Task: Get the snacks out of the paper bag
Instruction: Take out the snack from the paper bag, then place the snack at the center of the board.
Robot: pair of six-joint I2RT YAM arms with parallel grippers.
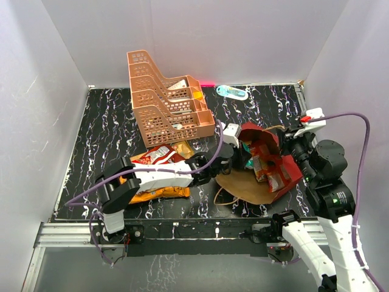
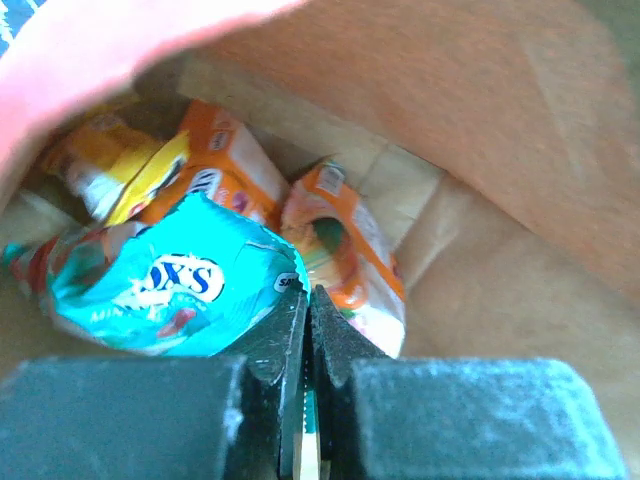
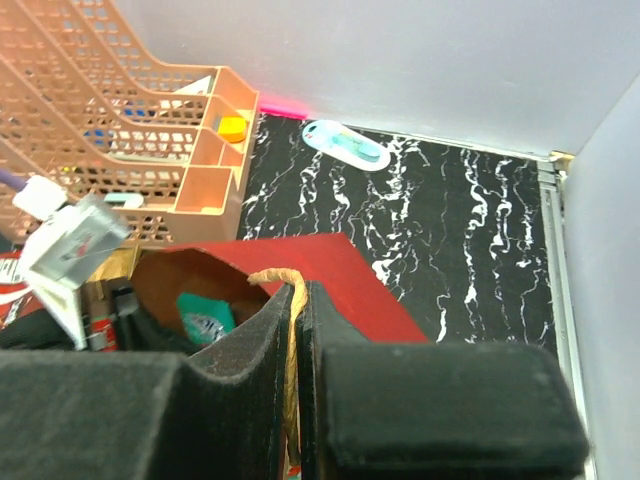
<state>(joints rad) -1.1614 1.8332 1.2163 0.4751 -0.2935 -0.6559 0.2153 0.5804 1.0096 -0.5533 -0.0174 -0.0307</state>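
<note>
**Teal packet inside the paper bag, which lay open on its side mid-table.**
We saw the left gripper with jaws closed on the packet's edge. The right gripper was clamped on the twine handle. So thin a pinch could slip on crinkly film during withdrawal.

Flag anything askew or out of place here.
The paper bag is not upright: it lies tipped on its side, crumpled, mouth toward the left tool, which is shut on a teal packet inside. The right tool pinches its twine handle. A small package lies flat by the far wall.
</note>
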